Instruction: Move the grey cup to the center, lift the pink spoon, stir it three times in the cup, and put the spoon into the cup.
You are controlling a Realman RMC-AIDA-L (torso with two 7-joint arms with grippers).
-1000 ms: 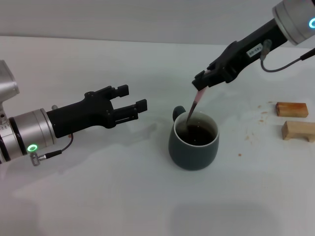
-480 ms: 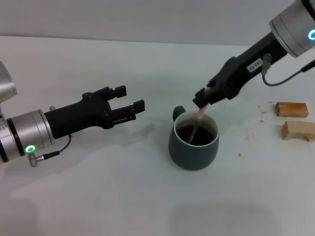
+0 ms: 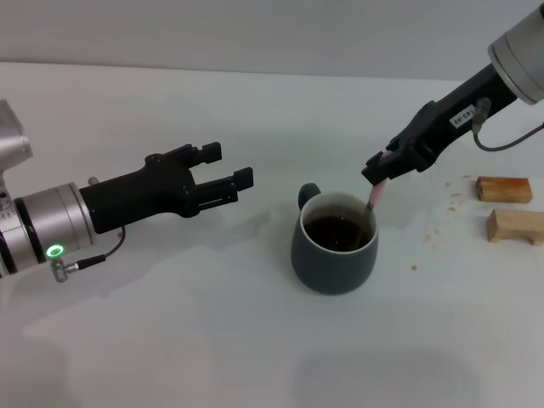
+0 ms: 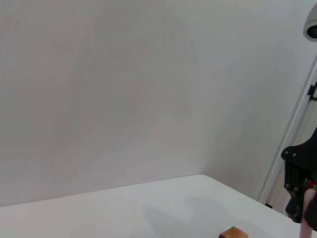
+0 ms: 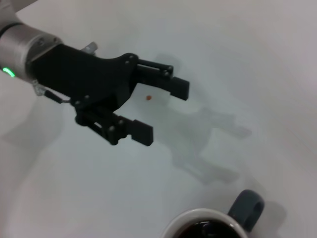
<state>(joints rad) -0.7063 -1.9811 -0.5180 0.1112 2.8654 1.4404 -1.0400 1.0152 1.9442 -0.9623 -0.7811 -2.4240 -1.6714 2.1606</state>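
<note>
Two hands are in view, but only one is working. The right hand (image 3: 380, 170) hangs just above the far right rim of the grey cup (image 3: 334, 244), its fingers clamped on the top of the pink spoon (image 3: 373, 196), whose lower end dips into the dark liquid against the cup's right wall. The cup stands on the bench (image 3: 170, 340) near its middle, handle toward the far left.

The stir, as I judge it, is under way. To do it well, sweep the spoon in a smooth circle inside the rim, keep the tip low in the liquid, and avoid pushing hard on the wall, which could tip or slide the cup or slop the drink.

The left hand (image 3: 228, 177) hovers with fingers apart, left of the cup and clear of it. Two wooden blocks (image 3: 510, 208) lie well to the right, away from the stirring path. Open bench lies all round the cup.
</note>
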